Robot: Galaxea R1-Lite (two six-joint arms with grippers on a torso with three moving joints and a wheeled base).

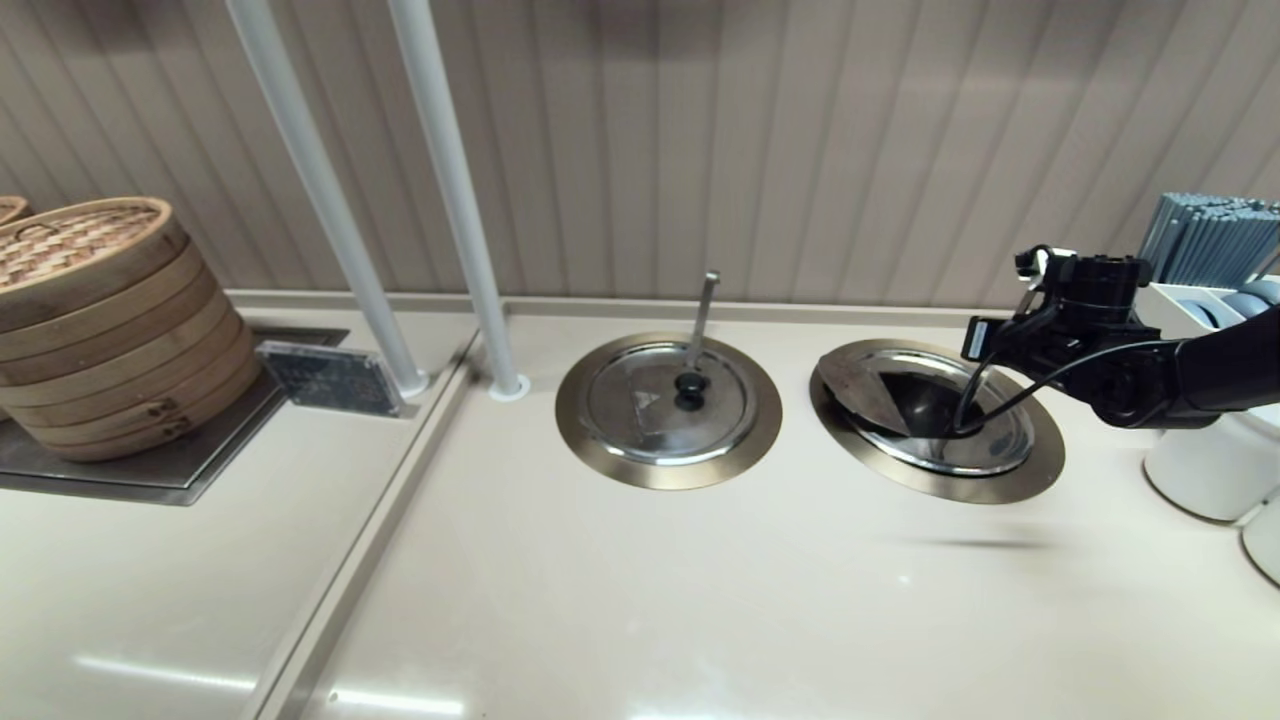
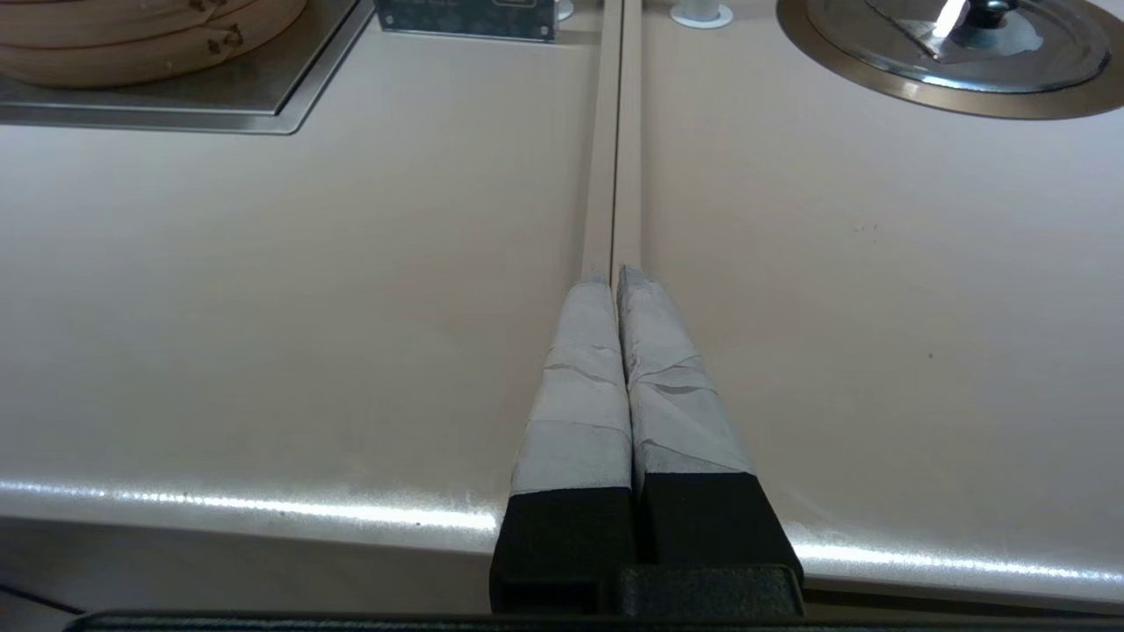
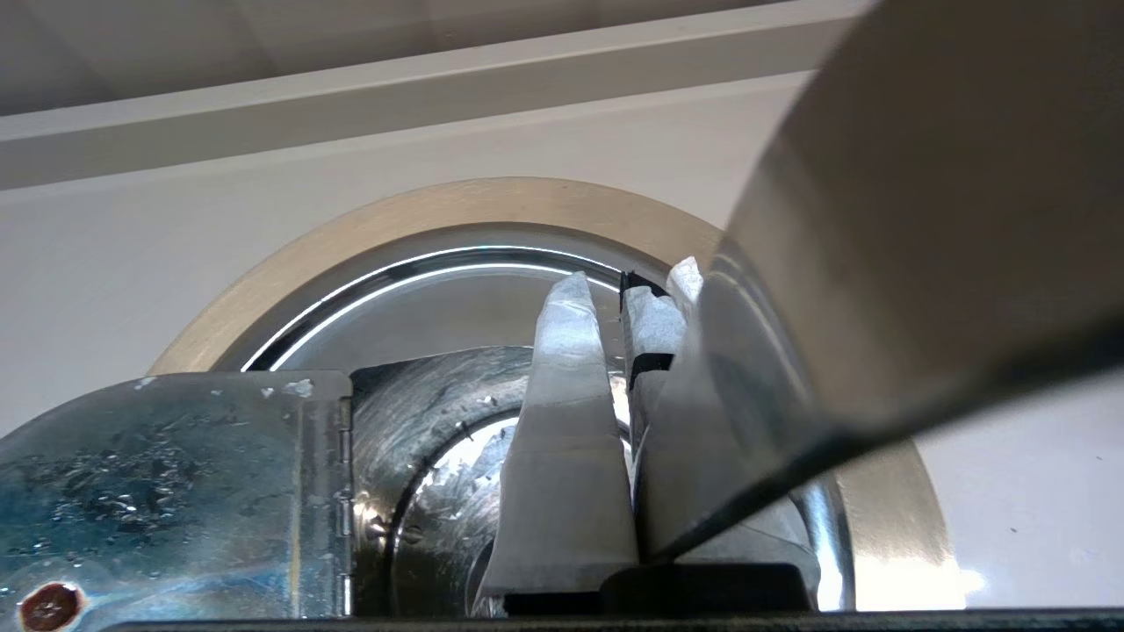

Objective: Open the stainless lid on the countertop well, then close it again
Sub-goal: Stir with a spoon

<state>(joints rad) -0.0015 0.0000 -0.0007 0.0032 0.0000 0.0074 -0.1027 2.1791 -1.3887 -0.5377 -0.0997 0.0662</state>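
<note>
The countertop well [image 1: 1040,470] on the right stands open, with dark inside its bronze rim. The stainless lid [image 1: 866,392] is hinged: one steel leaf shows at the well's left side. In the right wrist view that leaf [image 3: 176,491] lies low beside its hinge. The other part of the lid [image 3: 922,219] is tilted up against my right gripper [image 3: 615,290]. This gripper is shut, with a small black piece pinched between its fingertips. From the head view the right gripper [image 1: 1000,340] hangs over the well's far right. The left gripper [image 2: 615,274] is shut and empty, low over the counter seam near the front edge.
The twin lid [image 1: 668,405] sits shut on the left well, with a nearly vertical ladle handle [image 1: 705,310]. Stacked bamboo steamers [image 1: 100,320] stand far left, beside a small placard [image 1: 325,378]. Two white poles [image 1: 450,200] rise behind. White containers [image 1: 1210,470] crowd the right edge.
</note>
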